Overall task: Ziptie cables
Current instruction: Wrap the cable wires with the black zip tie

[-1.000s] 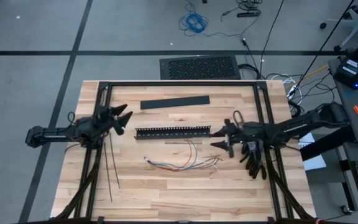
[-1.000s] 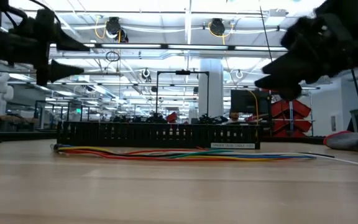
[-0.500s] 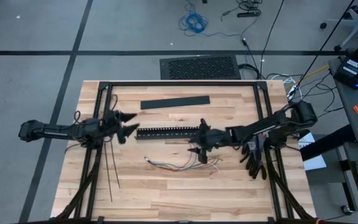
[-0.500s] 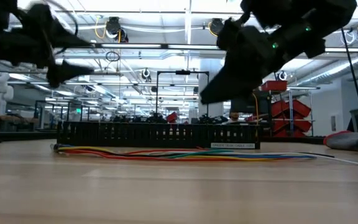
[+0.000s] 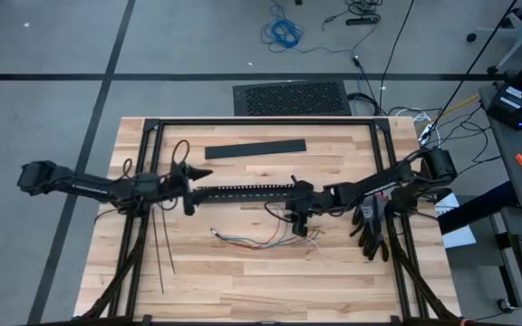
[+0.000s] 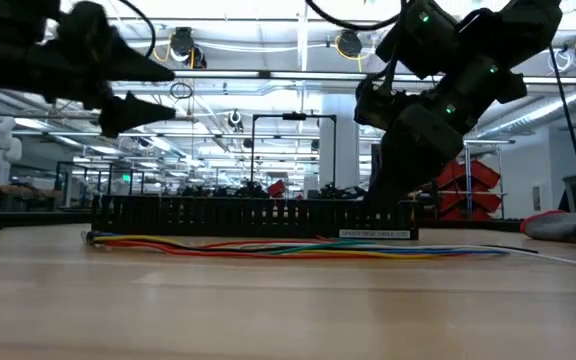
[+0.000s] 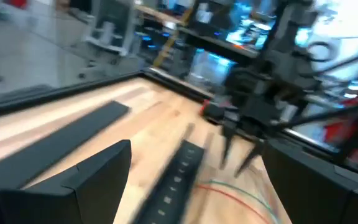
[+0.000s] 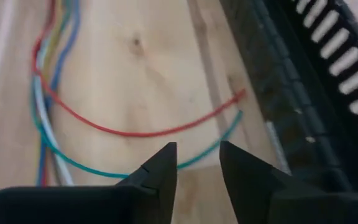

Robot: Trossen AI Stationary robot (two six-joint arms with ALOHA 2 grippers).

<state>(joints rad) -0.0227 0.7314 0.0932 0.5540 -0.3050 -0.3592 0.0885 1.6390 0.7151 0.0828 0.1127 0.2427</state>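
Showing unreadable label on slotted duct (image 6: 374,234)

Red, teal, blue and white cables (image 8: 104,124) cross pale wooden table (image 8: 135,68) beside black slotted duct (image 8: 316,81).

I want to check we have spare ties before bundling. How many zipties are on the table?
2 visible: thin dark zipties lying side by side near the table's left front edge, below the left claw. They are very thin, so more may be hidden.
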